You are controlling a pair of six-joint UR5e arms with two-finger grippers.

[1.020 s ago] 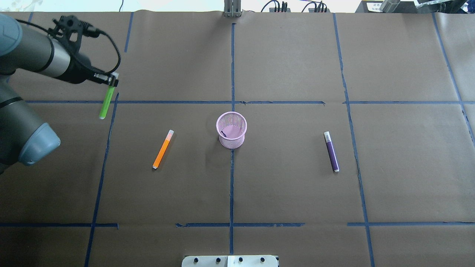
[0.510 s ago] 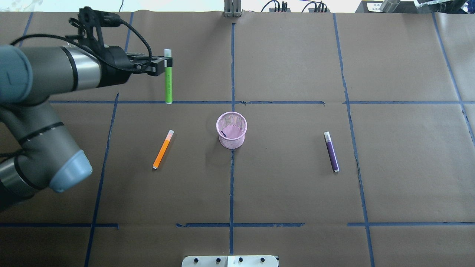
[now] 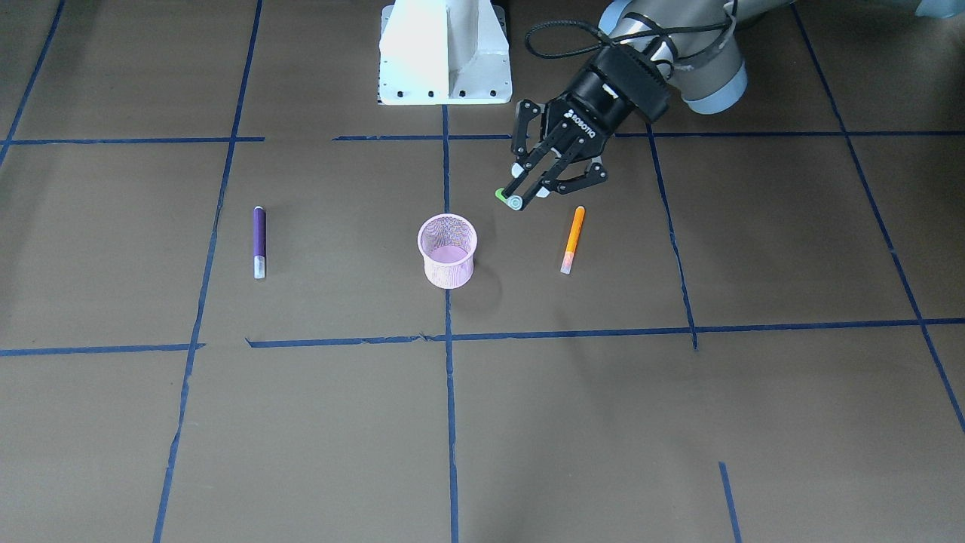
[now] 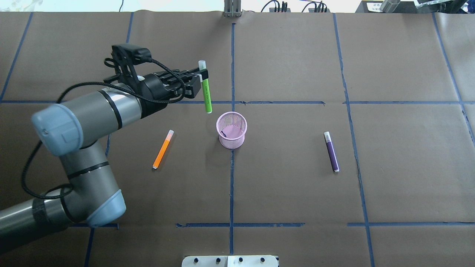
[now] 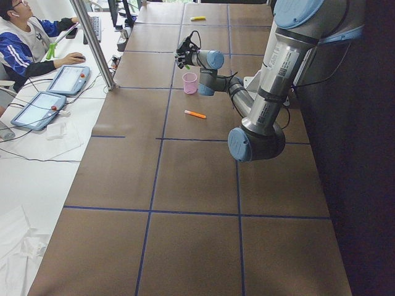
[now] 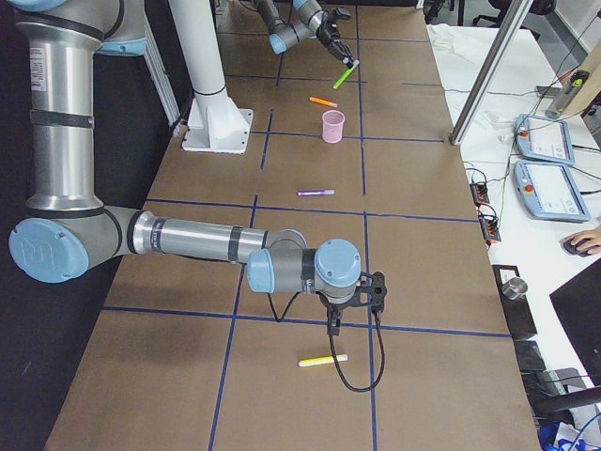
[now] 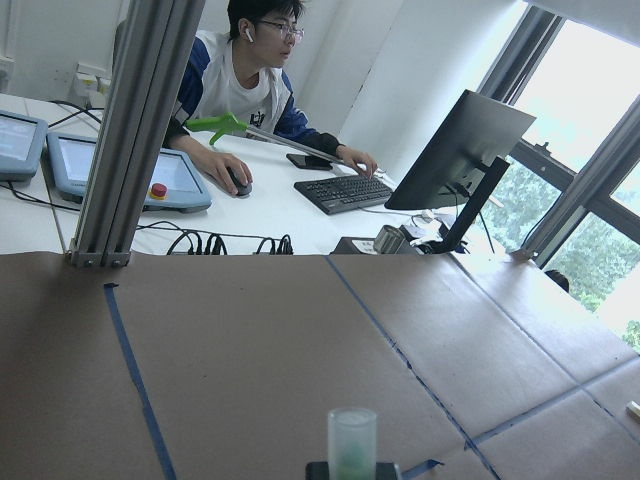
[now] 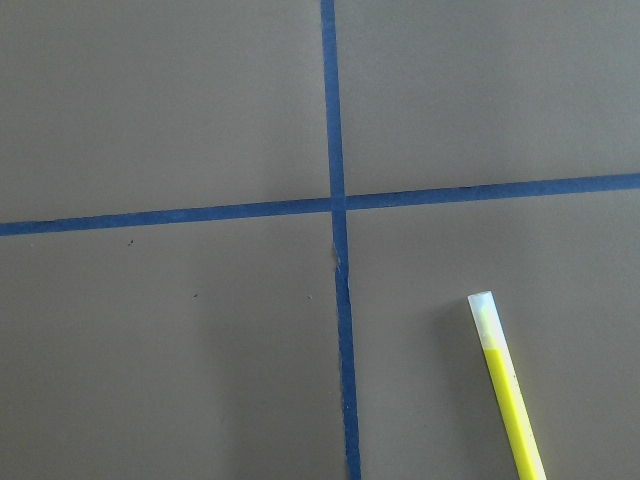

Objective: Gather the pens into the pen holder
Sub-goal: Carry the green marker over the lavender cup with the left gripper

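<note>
One broad surface (image 4: 297, 193) under brown paper, squared off by blue tape lines (image 4: 232, 66). Past its edge, across from the robot's side of the pen holder (image 4: 231, 129), a white desk (image 7: 280, 225) with a person (image 7: 250, 70) at a keyboard (image 7: 345, 193) and monitor (image 7: 455, 150), with windows (image 7: 590, 130) behind.

Pen holder upright on a tape line near the middle of the paper. Orange pen (image 4: 163, 149) flat on the holder's left-arm side. Purple pen (image 4: 331, 151) flat and farther off on the opposite side. Yellow pen (image 6: 322, 360) beyond the purple one, well apart from the holder.

Left arm (image 4: 92, 111) reaching in with elbow bent and wrist roughly level. Left gripper (image 4: 199, 79) clenched on the green pen (image 4: 206, 94) near its pale cap end. Green pen held at a steep slant, about halfway between upright and level, clear of the paper, just beside the holder on the orange pen's side, with its lower tip near the rim but not over the opening.

Right arm (image 6: 188, 235) stretched out far from the holder. Right gripper (image 6: 368, 293) near the yellow pen, open and empty.
</note>
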